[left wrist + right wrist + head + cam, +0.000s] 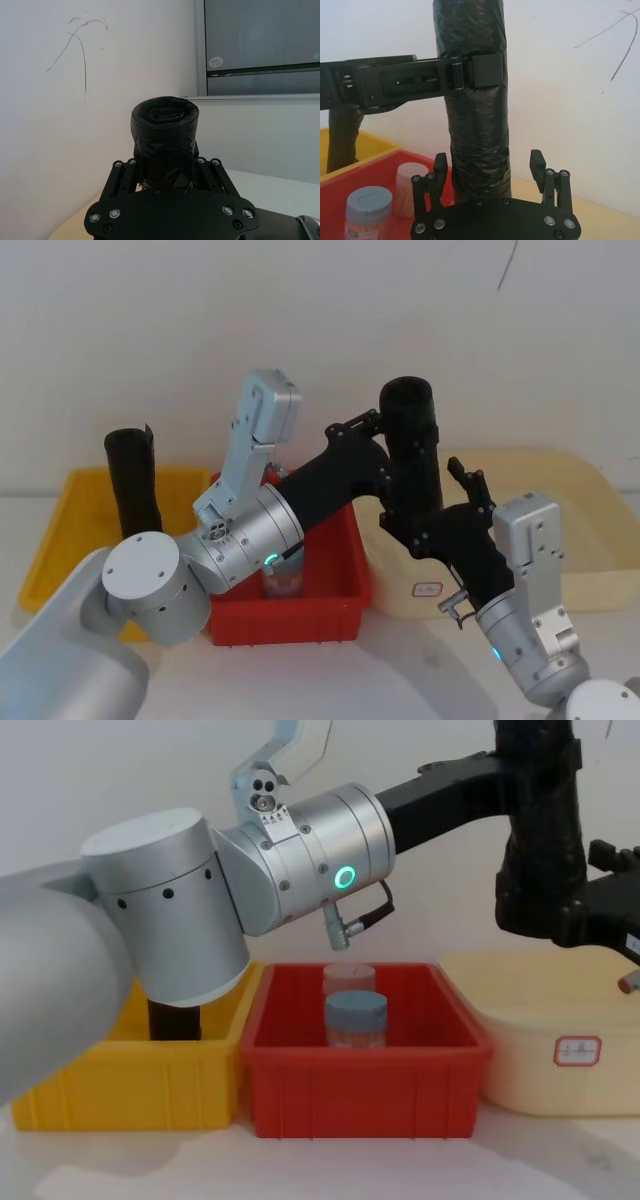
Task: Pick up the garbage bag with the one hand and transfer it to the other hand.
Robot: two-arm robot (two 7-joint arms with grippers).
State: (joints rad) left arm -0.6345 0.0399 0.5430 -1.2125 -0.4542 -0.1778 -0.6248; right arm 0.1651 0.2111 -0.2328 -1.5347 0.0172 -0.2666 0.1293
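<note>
Jar (355, 1018) in middle bin (365, 1085), garbage bag (540, 830) above right bin (530, 1010)

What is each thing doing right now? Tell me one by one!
garbage bag: upright, held up in the air.
left pincer: shut on the garbage bag, high up.
right pincer: open, one finger on each side of the garbage bag's lower end.
blue-lidded jar: upright in the red bin, lid on.
black post: standing upright in the yellow bin.

left gripper (165, 167) clenched, right gripper (488, 166) spread
</note>
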